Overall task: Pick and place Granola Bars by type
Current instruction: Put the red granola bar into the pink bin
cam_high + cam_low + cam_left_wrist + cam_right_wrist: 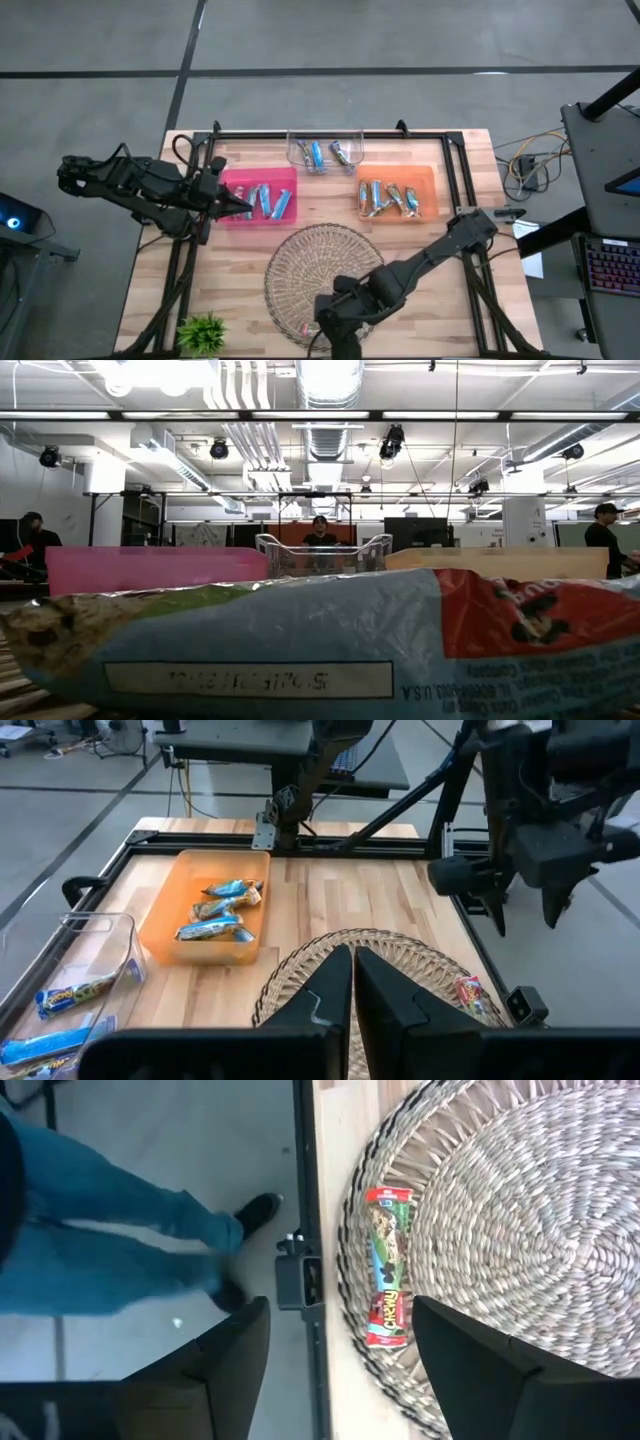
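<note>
Hovering over the near rim of the woven mat (322,270), the right gripper (340,1340) has its fingers spread wide, holding nothing. A red-ended granola bar (389,1266) lies flat on the mat's edge just under it, between the fingers but untouched. Beyond the mat, more bars sit in the pink tray (232,213), orange tray (425,178) and clear tray (296,152). The left gripper (353,982), fingers pressed together, hangs by the pink tray.
</note>
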Controlling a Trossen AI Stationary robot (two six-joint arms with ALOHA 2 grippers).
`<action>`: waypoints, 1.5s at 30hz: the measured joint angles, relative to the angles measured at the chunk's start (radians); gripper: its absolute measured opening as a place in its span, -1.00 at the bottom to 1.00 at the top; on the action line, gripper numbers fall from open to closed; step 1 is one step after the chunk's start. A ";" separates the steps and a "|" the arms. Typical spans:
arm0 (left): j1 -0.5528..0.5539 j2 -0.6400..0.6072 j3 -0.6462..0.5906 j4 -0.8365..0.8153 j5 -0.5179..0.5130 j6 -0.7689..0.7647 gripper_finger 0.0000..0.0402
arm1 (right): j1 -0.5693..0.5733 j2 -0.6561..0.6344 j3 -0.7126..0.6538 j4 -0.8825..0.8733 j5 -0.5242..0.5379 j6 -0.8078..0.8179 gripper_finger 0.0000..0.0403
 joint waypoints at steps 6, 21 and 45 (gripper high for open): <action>0.000 0.001 0.000 0.000 -0.001 -0.001 -1.00 | 0.006 0.052 -0.007 -0.010 0.001 -0.056 0.12; 0.000 0.003 0.000 -0.017 -0.037 -0.008 -1.00 | 0.029 0.199 -0.011 -0.016 0.004 -0.085 0.11; 0.000 0.006 0.000 -0.084 -0.115 -0.058 -1.00 | 0.040 0.271 -0.084 0.037 0.057 -0.018 0.11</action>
